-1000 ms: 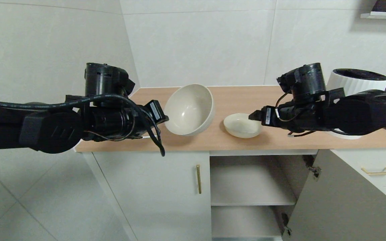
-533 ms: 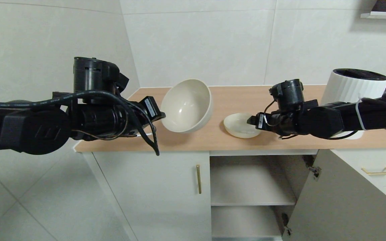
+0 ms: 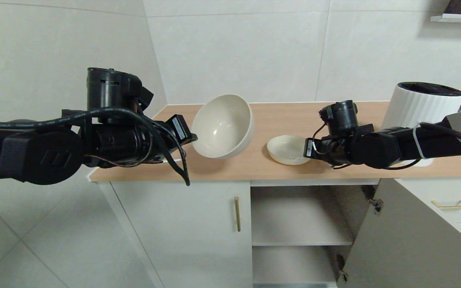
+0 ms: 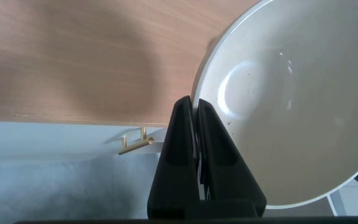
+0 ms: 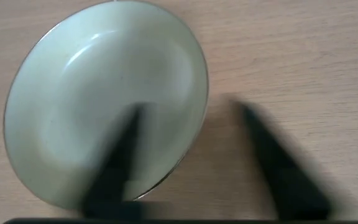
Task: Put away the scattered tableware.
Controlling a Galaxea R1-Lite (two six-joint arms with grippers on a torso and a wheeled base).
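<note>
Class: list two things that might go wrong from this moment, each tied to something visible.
1. The left gripper pinches the tilted large bowl by its rim alone; it might slip onto the counter.
2. The open right gripper straddles the rim of the small dish; closing might shove it instead of gripping.

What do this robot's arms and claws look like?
Both are matte black, chunky rounded segments with a cylindrical housing at each wrist. Black cables loop over the left arm; a white tie bands the right arm. The left gripper and right gripper each have two slim tapering black fingers.
</note>
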